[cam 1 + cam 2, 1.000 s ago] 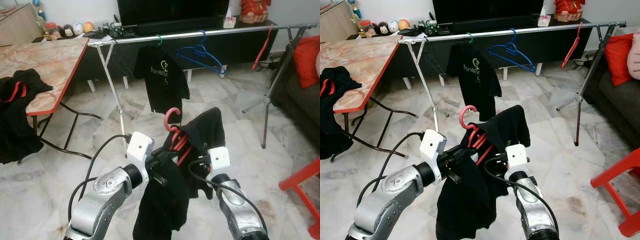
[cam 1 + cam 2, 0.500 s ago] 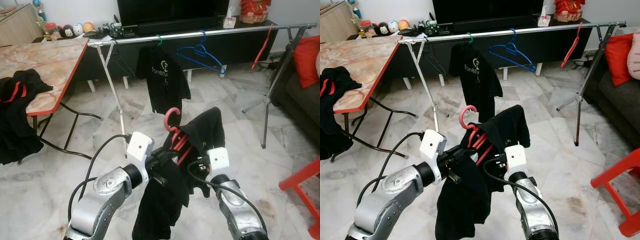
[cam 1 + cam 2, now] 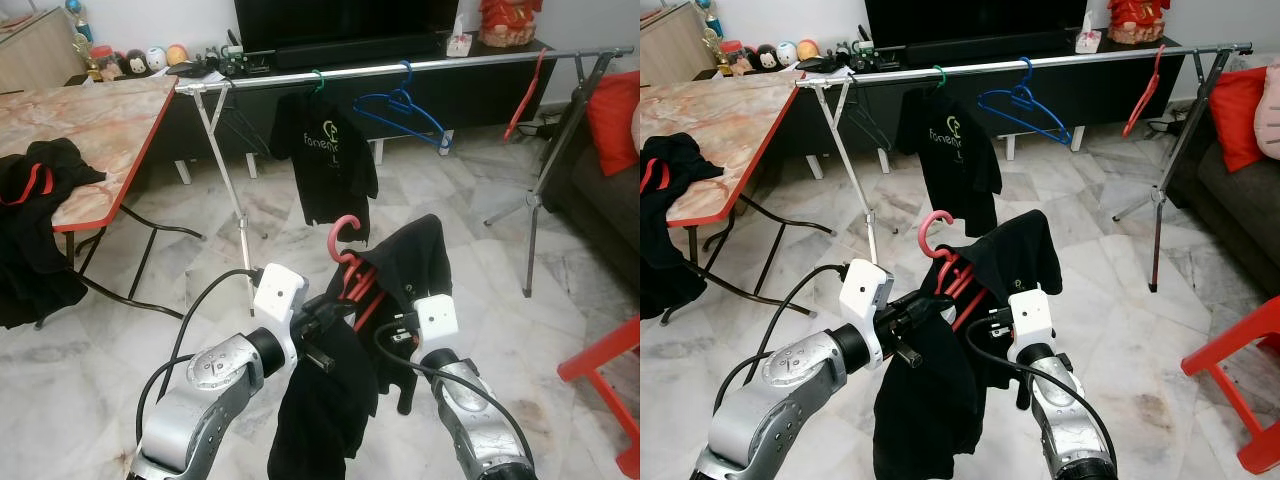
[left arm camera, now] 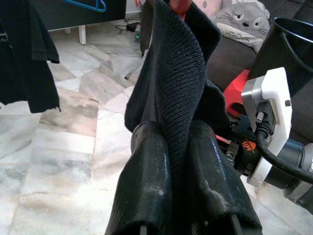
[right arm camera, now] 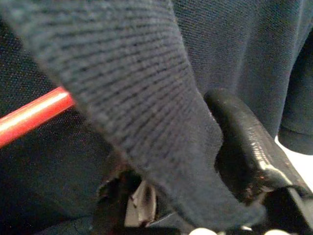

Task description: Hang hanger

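Two hands are at a black garment (image 3: pixel 400 265) on its red hanger (image 3: pixel 347 262) short of the rail (image 3: pixel 420 66): left hand (image 4: pixel 177 142) clamped on cloth, right hand (image 5: pixel 195 161) open around cloth.

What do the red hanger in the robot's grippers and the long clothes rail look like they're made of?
Red hanger: seemingly plastic, or plastic-coated; smooth, evenly coloured, slightly glossy hook. Clothes rail: looks like bare metal tubing; silvery with bright highlights along its length.

- At 12 o'clock, metal rail (image 3: pixel 400 68) carrying black T-shirt (image 3: pixel 323 160), blue hanger (image 3: pixel 400 107), red hanger (image 3: pixel 524 98).
- At 10 o'clock, marble-topped table (image 3: pixel 100 130) bearing black clothes (image 3: pixel 35 175).
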You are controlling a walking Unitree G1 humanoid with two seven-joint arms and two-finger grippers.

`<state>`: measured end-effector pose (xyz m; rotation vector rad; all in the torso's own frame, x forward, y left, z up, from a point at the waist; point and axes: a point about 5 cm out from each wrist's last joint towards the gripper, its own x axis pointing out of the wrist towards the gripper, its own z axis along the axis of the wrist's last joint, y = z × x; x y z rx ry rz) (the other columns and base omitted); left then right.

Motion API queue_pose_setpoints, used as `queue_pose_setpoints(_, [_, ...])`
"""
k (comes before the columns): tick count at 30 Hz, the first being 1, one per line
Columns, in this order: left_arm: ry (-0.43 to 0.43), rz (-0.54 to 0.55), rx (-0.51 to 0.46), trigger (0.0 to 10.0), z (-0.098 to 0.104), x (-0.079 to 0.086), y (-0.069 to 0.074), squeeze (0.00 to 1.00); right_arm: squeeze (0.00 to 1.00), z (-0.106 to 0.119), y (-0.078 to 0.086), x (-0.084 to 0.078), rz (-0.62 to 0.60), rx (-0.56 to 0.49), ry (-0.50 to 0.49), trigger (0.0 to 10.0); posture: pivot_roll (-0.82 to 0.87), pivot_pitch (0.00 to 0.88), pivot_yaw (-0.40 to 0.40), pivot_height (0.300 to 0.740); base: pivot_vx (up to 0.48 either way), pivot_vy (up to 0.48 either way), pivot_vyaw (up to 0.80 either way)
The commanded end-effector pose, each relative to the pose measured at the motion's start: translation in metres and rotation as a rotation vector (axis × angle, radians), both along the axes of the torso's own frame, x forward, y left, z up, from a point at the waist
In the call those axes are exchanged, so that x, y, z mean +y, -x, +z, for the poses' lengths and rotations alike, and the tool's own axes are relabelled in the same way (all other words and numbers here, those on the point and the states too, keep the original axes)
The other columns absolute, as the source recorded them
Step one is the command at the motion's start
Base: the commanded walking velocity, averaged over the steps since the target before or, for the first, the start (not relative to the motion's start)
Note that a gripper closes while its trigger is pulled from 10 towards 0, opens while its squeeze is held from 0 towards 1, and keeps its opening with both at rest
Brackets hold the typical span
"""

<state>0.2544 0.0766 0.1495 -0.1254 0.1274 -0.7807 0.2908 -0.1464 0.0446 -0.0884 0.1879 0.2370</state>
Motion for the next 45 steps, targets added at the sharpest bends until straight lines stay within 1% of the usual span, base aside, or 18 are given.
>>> queue_pose_setpoints(1, [0.024,-0.024,-0.036,10.0,0.01,0.0,0.003,0.0,0.0,-0.003,0.002,0.003,0.006,0.008,-0.002,0.0,-0.04,0.004,0.079,0.74,0.0,0.0,0.0])
queue_pose_setpoints(18, [0.029,-0.04,-0.03,10.0,0.011,-0.001,0.006,0.0,0.0,-0.004,0.001,0.002,0.0,0.008,0.0,0.0,-0.03,0.005,0.079,0.74,0.0,0.0,0.0])
queue_pose_setpoints(23, [0.003,-0.046,-0.023,10.0,0.008,0.004,0.009,0.0,0.0,-0.004,0.001,0.002,0.0,0.008,0.003,0.0,-0.03,0.006,0.078,0.74,0.0,0.0,0.0])
queue_pose_setpoints(24, [-0.021,-0.035,-0.021,10.0,0.006,0.009,0.009,0.0,0.0,-0.003,0.0,0.002,0.001,0.007,0.007,0.0,-0.03,0.006,0.078,0.74,0.0,0.0,0.0])
queue_pose_setpoints(26, [-0.032,-0.029,-0.02,10.0,0.006,0.012,0.009,0.0,0.0,-0.003,0.0,0.002,0.002,0.006,0.008,0.0,-0.03,0.006,0.078,0.74,0.0,0.0,0.0])
queue_pose_setpoints(28, [-0.132,0.01,-0.017,10.0,-0.002,0.027,0.007,0.0,0.0,-0.002,-0.001,0.001,0.015,0.004,0.033,0.0,-0.03,0.006,0.079,0.74,0.0,0.0,0.0])
queue_pose_setpoints(29, [-0.148,0.019,-0.014,10.0,-0.004,0.03,0.007,0.0,0.0,-0.002,-0.001,0.001,0.014,0.004,0.032,0.0,-0.03,0.006,0.079,0.74,0.0,0.0,0.0])
queue_pose_setpoints(31, [-0.257,0.085,0.012,10.0,-0.016,0.05,0.005,0.0,0.0,-0.002,-0.002,0.001,0.015,0.004,0.036,0.0,-0.03,0.006,0.079,0.74,0.0,0.0,0.0])
queue_pose_setpoints(32, [-0.265,0.09,0.014,10.0,-0.017,0.052,0.006,0.0,0.0,-0.002,-0.002,0.0,0.016,0.004,0.036,0.0,-0.03,0.006,0.079,0.74,0.0,0.0,0.0])
queue_pose_setpoints(34, [-0.339,0.106,0.029,10.0,-0.024,0.065,0.008,0.0,0.0,-0.002,-0.002,0.0,0.02,0.004,0.039,0.0,-0.03,0.008,0.075,0.74,0.0,0.0,0.0])
queue_pose_setpoints(37, [-0.399,0.125,0.043,10.0,-0.029,0.075,0.01,0.0,0.0,-0.001,-0.003,-0.001,0.021,0.004,0.039,0.0,-0.03,0.007,0.073,0.74,0.0,0.0,0.0])
queue_pose_setpoints(38, [-0.428,0.119,0.044,10.0,-0.032,0.079,0.012,0.0,0.0,-0.001,-0.003,-0.001,0.023,0.004,0.041,0.0,-0.03,0.007,0.073,0.74,0.0,0.0,0.0])
queue_pose_setpoints(39, [-0.479,0.1,0.049,10.0,-0.036,0.086,0.016,0.0,0.0,-0.001,-0.004,-0.002,0.025,0.004,0.047,0.0,-0.03,0.008,0.072,0.74,0.0,0.0,0.0])
queue_pose_setpoints(40, [-0.506,0.059,0.061,10.0,-0.038,0.093,0.022,0.0,0.0,0.0,-0.005,-0.003,0.026,0.004,0.05,0.0,-0.03,0.008,0.069,0.74,0.0,0.0,0.0])
queue_pose_setpoints(41, [-0.506,0.059,0.061,10.0,-0.038,0.093,0.022,0.0,0.0,0.0,-0.005,-0.003,0.026,0.004,0.05,0.0,-0.03,0.008,0.069,0.74,0.0,0.0,0.0])
queue_pose_setpoints(43, [-0.511,0.017,0.077,10.0,-0.038,0.099,0.028,0.0,0.0,0.001,-0.006,-0.004,0.03,0.004,0.057,0.0,-0.03,0.008,0.069,0.74,0.0,0.0,0.0])
queue_pose_setpoints(44, [-0.511,0.017,0.077,10.0,-0.038,0.099,0.028,0.0,0.0,0.001,-0.006,-0.004,0.03,0.004,0.057,0.0,-0.03,0.008,0.069,0.74,0.0,0.0,0.0])
queue_pose_setpoints(45, [-0.497,-0.036,0.098,10.0,-0.033,0.107,0.035,0.0,0.0,0.001,-0.007,-0.005,0.04,0.007,0.07,0.0,-0.03,0.004,0.065,0.74,0.0,0.0,0.0])
